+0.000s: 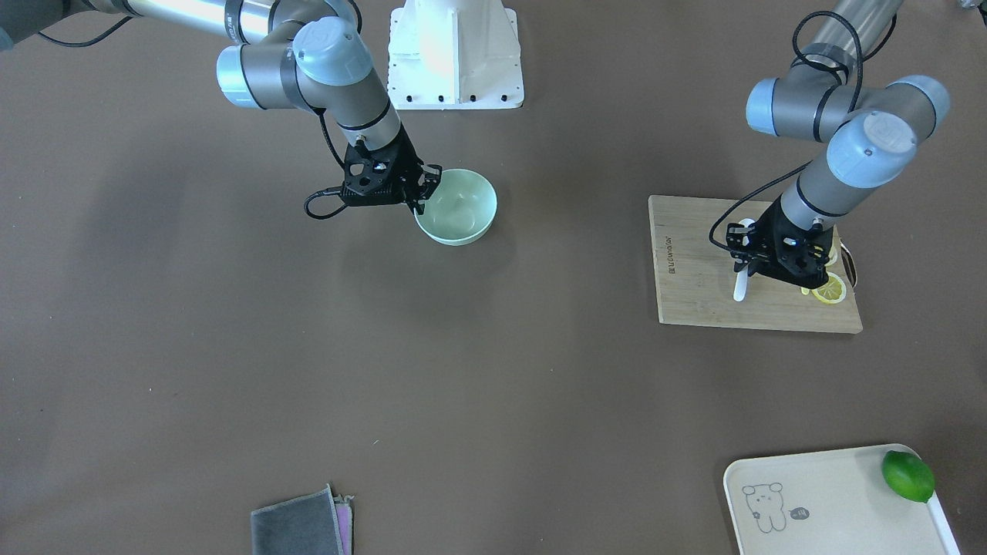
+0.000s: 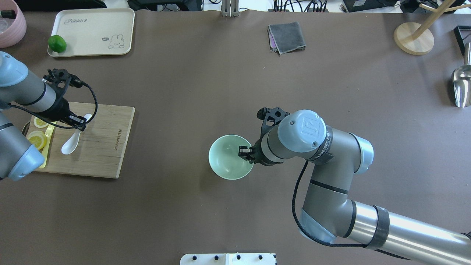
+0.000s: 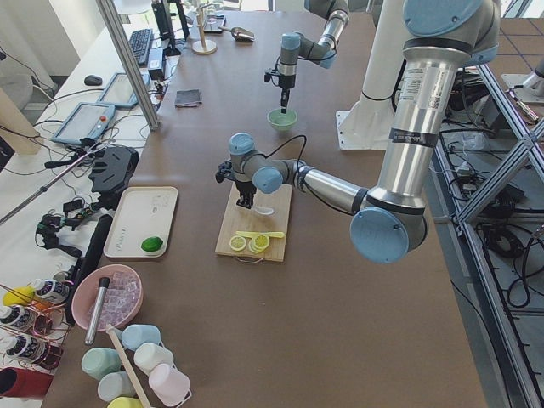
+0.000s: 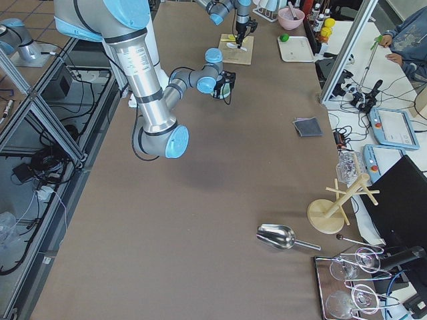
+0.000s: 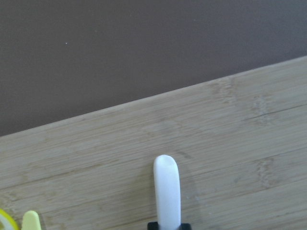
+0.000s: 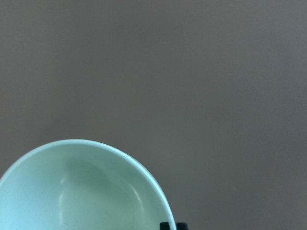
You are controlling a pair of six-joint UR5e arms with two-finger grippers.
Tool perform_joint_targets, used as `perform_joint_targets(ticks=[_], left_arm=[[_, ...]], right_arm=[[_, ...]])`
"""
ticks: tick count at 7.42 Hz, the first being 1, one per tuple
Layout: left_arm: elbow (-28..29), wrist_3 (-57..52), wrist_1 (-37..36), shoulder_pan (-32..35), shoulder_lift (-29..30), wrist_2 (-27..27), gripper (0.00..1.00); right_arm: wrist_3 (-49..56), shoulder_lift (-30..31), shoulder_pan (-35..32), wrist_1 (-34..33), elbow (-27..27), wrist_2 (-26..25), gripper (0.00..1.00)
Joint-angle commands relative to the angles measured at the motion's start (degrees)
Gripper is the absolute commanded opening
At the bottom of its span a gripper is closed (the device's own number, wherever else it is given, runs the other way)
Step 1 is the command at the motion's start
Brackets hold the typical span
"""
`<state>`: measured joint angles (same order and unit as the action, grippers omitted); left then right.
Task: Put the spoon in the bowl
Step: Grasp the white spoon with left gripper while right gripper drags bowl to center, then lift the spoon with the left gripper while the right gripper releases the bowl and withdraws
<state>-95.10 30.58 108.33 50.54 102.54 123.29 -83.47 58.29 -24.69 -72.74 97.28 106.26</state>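
Observation:
The white spoon (image 2: 69, 146) is held just above a wooden cutting board (image 2: 103, 147) at the table's left. My left gripper (image 2: 80, 125) is shut on its handle. In the left wrist view the handle end (image 5: 166, 191) sticks out from between the fingers, over the board. In the front view the spoon (image 1: 739, 287) shows under my left gripper (image 1: 744, 266). The mint-green bowl (image 2: 228, 162) stands mid-table and is empty. My right gripper (image 2: 245, 152) is shut on its rim, one finger inside. The rim (image 6: 81, 191) runs down between the fingers in the right wrist view.
Lemon slices (image 2: 36, 139) and a yellow knife (image 2: 48, 136) lie on the board's left end. A cream tray (image 2: 92, 31) with a lime (image 2: 57, 43) sits at the far left. A grey cloth (image 2: 287, 36), a wooden stand (image 2: 414, 36) and a metal scoop (image 2: 460, 86) lie farther off.

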Motion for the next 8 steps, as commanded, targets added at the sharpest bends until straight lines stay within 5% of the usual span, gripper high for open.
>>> perform_joint_targets(ticks=[1,3,4,6,8], left_arm=[[-2.2,8.3,-0.5,-0.6,6.7,3.8,0.0],[-2.1,18.7,-0.5,-5.6,14.7,3.8,0.0],[-1.8,24.7,-0.5,-8.6,18.6,3.5,0.0],[-1.7,32.9,-0.5,-16.4,23.7,-4.5,0.0],[-1.2,34.4,-0.4,-21.3,25.9,-8.9,0.0]], right_arm=[[-1.9,-2.2,0.3,0.1,-2.7,-0.2,0.97],[-1.0,-0.2,-4.3,-0.2,0.6,2.4,1.0],[0.4,6.0,-9.9,0.1,5.2,8.9,1.0],[14.7,16.8,-21.0,0.5,10.0,19.3,1.0],[21.0,21.5,-25.7,0.4,9.9,21.0,1.0]])
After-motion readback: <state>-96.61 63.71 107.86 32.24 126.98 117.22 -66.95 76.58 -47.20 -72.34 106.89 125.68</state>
